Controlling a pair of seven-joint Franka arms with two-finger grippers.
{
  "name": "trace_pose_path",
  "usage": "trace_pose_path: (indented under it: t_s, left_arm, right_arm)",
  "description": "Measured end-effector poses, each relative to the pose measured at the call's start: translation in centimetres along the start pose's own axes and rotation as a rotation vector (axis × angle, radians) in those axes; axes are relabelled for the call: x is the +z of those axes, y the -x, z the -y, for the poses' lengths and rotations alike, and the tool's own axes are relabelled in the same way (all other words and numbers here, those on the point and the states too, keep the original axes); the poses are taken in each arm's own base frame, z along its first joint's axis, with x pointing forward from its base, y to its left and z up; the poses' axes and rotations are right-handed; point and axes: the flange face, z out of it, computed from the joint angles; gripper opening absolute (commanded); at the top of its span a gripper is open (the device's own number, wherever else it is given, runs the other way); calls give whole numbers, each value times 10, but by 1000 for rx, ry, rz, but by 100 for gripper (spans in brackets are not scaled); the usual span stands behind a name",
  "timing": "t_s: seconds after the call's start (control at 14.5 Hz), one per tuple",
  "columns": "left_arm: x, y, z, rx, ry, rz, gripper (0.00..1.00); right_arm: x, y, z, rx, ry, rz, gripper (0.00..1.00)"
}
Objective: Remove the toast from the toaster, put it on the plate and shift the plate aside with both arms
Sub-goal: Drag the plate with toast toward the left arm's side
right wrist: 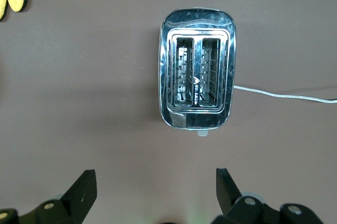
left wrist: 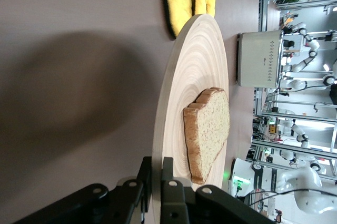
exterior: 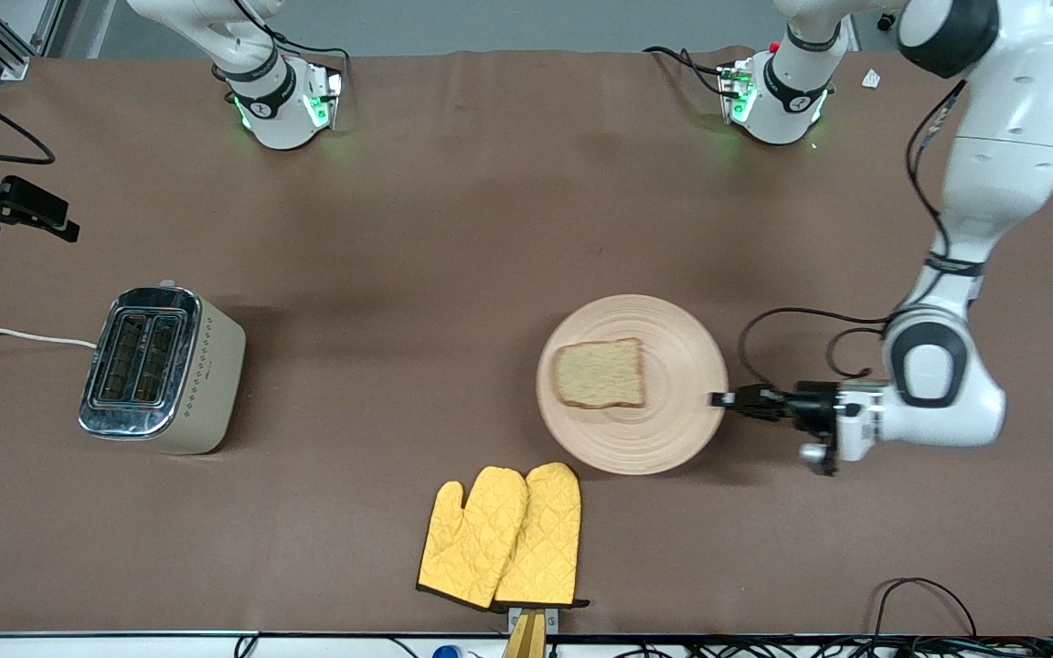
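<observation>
The left gripper [exterior: 721, 399] clamps the rim of the round beige wooden plate [exterior: 673, 411] holding the speckled tan toast slice [exterior: 600, 373] (right gripper [right wrist: 152, 192] spread wide above the chrome-topped toaster [right wrist: 198, 90]).

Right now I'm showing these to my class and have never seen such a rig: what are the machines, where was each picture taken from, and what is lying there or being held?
These are two white robot arms bolted to a brown table, each ending in a two-finger gripper. The wide picture comes from a high camera facing the robots. The other two come from cameras on the arms' wrists.

The left gripper is at the rim of the round plate, its fingers shut on that edge. The toast lies flat on the plate.

The right gripper is open and holds nothing. Its camera looks straight down on the toaster, whose two slots are empty.

A pair of yellow oven mitts lies nearer to the front camera than the plate.
</observation>
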Motion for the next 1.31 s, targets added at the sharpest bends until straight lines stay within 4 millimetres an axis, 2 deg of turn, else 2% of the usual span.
trace_pose_path:
  t_s: [0.21, 0.41, 0.48, 0.62, 0.83, 0.89, 0.96, 1.03, 1.1, 1.31]
  left_arm:
    - [-76, 36, 59, 40, -7, -15, 0]
    - [-123, 65, 102, 60, -20, -62, 0]
    - [-132, 72, 112, 51, -22, -72, 0]
    - [-137, 81, 127, 29, -13, -85, 1]
    - [-124, 88, 146, -19, 14, -77, 2]
    - [-121, 89, 150, -29, 20, -75, 8]
    - [-120, 88, 152, -31, 22, -75, 27]
    - [-121, 87, 152, -30, 21, -78, 57]
    - [-124, 86, 151, -30, 19, -81, 100]
    - [-134, 84, 149, -45, 7, -86, 100]
  right_arm:
    - [0, 0, 0, 0, 0, 2, 100]
    - [0, 0, 0, 0, 0, 3, 100]
    - [0, 0, 0, 0, 0, 3, 100]
    - [0, 0, 0, 0, 0, 4, 100]
    - [0, 1, 0, 0, 0, 5, 100]
    - [0, 1, 0, 0, 0, 5, 100]
    - [0, 1, 0, 0, 0, 5, 100]
    - [0, 1, 0, 0, 0, 5, 100]
    - [0, 1, 0, 0, 0, 5, 100]
    - [-1, 1, 0, 0, 0, 3, 100]
